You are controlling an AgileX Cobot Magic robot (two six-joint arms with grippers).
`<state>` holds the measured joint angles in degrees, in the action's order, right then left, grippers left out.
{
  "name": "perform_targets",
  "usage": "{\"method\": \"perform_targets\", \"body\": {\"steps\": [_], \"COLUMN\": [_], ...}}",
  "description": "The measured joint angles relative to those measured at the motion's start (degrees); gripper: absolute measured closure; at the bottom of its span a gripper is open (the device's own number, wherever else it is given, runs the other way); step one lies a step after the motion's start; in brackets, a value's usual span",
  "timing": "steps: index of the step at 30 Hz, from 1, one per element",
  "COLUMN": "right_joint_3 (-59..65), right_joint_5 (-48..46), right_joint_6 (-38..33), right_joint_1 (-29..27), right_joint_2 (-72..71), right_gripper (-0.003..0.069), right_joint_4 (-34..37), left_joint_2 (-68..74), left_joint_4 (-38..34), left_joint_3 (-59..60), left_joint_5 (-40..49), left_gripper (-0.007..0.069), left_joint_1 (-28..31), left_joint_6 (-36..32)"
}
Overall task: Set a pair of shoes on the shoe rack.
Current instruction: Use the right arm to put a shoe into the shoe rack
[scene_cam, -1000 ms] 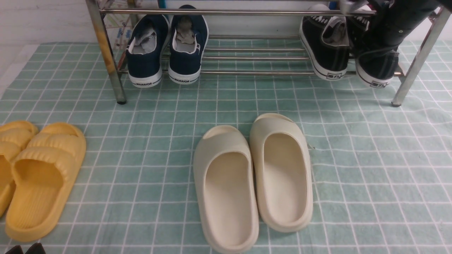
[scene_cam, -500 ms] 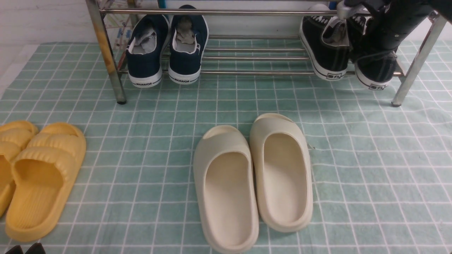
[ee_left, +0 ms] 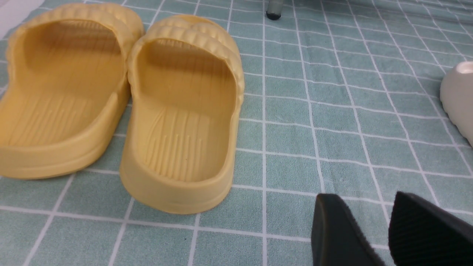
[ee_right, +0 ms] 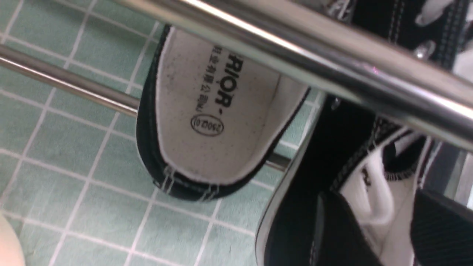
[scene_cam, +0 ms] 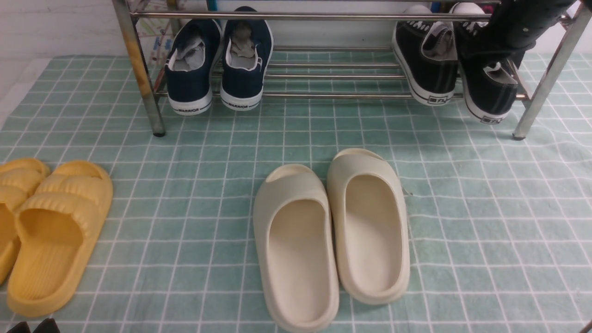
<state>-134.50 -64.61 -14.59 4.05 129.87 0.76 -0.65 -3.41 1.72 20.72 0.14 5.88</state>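
Both black canvas sneakers (scene_cam: pixel 430 69) now rest on the shoe rack (scene_cam: pixel 323 95), lower rails, far right. The right claw (ee_right: pixel 384 236) has just opened partway, releasing the right-hand sneaker (scene_cam: pixel 490 90); its heel has dropped, overhanging the near rail. The left claw (ee_left: pixel 373 236) is part open, empty. Placement isn't finished yet.

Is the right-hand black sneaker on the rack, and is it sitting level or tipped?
On the shoe rack, tipped heel-down: the right-hand black sneaker has its heel hanging past the front rail, lower than its mate.
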Motion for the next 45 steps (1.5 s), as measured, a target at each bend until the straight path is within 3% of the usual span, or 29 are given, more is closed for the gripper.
{"method": "perform_targets", "body": {"steps": [2,5,8,10,15,16,21,28,31,39,45], "right_joint_3": [-1.85,-3.81,-4.15,-3.86,0.16,3.02,15.68,31.27,35.75,37.04,34.09], "right_joint_5": [-4.43,-6.69,-6.90,-7.14,-7.20,-7.15,-7.15,-4.18,3.36,18.92,16.55], "right_joint_6": [0.14,0.45,1.04,2.20,3.24,3.38,3.43,3.43,3.43,6.28,8.07], "right_joint_1": [0.00,0.00,0.00,0.00,0.00,0.00,-0.19,-1.20,-1.22,-1.22,-1.22], "right_joint_2": [-0.04,-0.17,-0.64,-2.19,-7.86,-11.13,-19.23,-21.29,-19.14,-12.94,-12.65], "right_gripper": [0.0218,0.0152,0.0144,0.0173,0.0322,0.0403,0.0641,0.0662,0.0662,0.0662,0.0662], "right_joint_4": [0.08,0.20,0.20,0.20,-0.03,-0.03,-0.76,-1.26,-0.04,1.74,1.69], "left_joint_2": [0.00,0.00,0.00,0.00,0.00,0.00,0.00,0.00,0.00,0.00,0.00], "left_joint_4": [0.00,0.00,0.00,0.00,0.00,0.00,0.00,0.00,0.00,0.00,0.00], "left_joint_3": [0.00,0.00,0.00,0.00,0.00,0.00,0.00,0.00,0.00,0.00,0.00], "left_joint_5": [0.00,0.00,0.00,0.00,0.00,0.00,0.00,0.00,0.00,0.00,0.00], "left_gripper": [0.0387,0.0387,0.0387,0.0387,0.0387,0.0387,0.0387,0.0387,0.0387,0.0387,0.0387], "left_joint_1": [0.00,0.00,0.00,0.00,0.00,0.00,0.00,0.00,0.00,0.00,0.00], "left_joint_6": [0.00,0.00,0.00,0.00,0.00,0.00,0.00,0.00,0.00,0.00,0.00]}}
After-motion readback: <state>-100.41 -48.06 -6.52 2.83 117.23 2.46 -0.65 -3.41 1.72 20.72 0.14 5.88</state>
